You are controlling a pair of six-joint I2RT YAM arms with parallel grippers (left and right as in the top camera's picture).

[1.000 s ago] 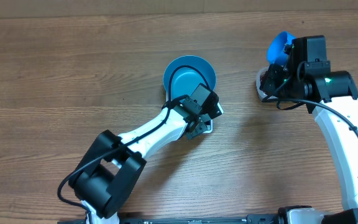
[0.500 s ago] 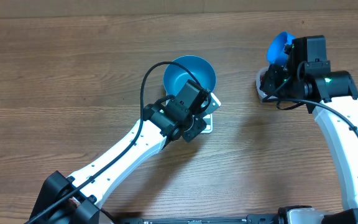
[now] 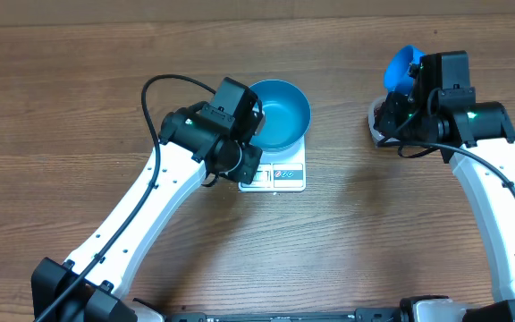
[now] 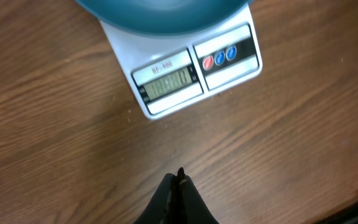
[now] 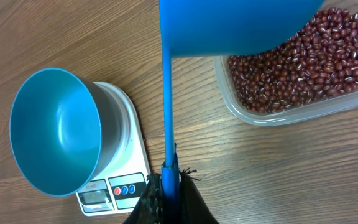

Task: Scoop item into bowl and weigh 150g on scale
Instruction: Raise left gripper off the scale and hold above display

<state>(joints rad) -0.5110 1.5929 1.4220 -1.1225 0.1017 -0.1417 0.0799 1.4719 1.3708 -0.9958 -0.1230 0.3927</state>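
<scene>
The blue bowl (image 3: 282, 111) sits on the white scale (image 3: 275, 176) and looks empty inside (image 5: 55, 130). My left gripper (image 3: 240, 165) is shut on nothing, hovering over bare wood just off the scale's front left corner. The left wrist view shows its tips (image 4: 180, 175) below the scale's display (image 4: 169, 84). My right gripper (image 5: 169, 180) is shut on the handle of a blue scoop (image 5: 241, 25). The scoop hangs above the red-brown beans (image 5: 303, 62) in a clear tub (image 5: 278, 118). In the overhead view the right gripper (image 3: 402, 100) hides most of the tub.
Bare wooden tabletop (image 3: 79, 98) spreads around the scale and between the two arms. The left arm's black cable (image 3: 164, 85) loops above its wrist. The table's far edge runs along the top of the overhead view.
My left arm has swung left and back from over the scale's front, uncovering the display and buttons. The right arm and scoop have not moved.
</scene>
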